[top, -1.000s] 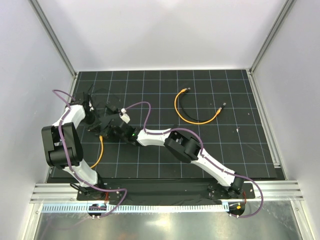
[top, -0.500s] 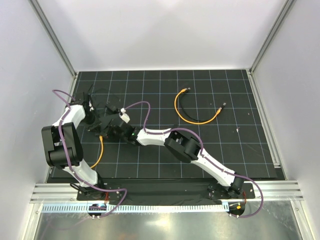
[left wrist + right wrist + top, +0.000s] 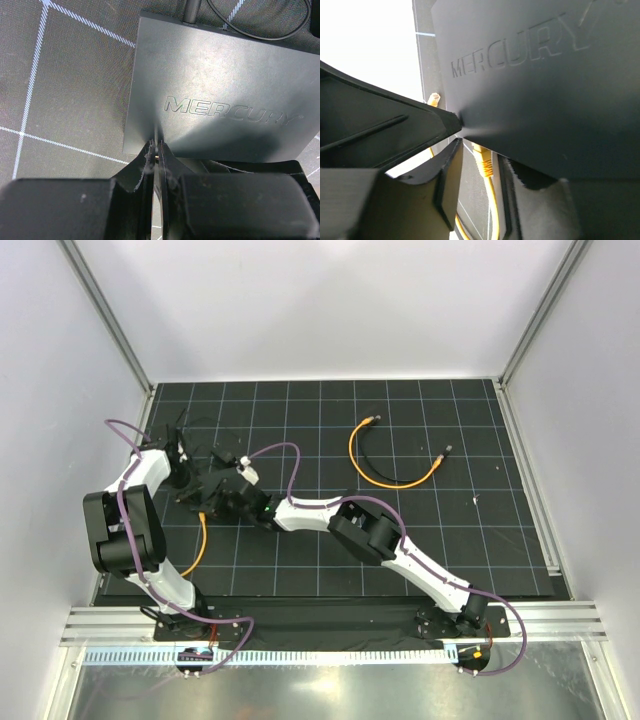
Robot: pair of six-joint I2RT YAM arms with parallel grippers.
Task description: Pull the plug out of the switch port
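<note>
The switch [image 3: 220, 85] is a flat matte-black box marked MERCURY, also seen in the right wrist view [image 3: 545, 75]. In the top view it lies at the mat's left, mostly hidden under both grippers. My left gripper [image 3: 157, 150] is shut, its tips pressing on the switch's near edge. A yellow plug [image 3: 485, 162] sits in the switch's port edge, and its orange cable [image 3: 201, 540] runs toward the near edge. My right gripper [image 3: 480, 150] is open, with one finger [image 3: 447, 170] on each side of the plug and a gap to it. In the top view, my left gripper [image 3: 188, 480] and right gripper [image 3: 222, 502] meet at the switch.
A loose orange cable [image 3: 385, 465] with two free plugs curves on the black grid mat [image 3: 450, 540] at centre right. A thin black wire [image 3: 260, 25] loops behind the switch's far edge. White walls and aluminium rails [image 3: 525, 490] bound the mat.
My right gripper has stayed in place at the switch. The left arm and the cables have not moved.
</note>
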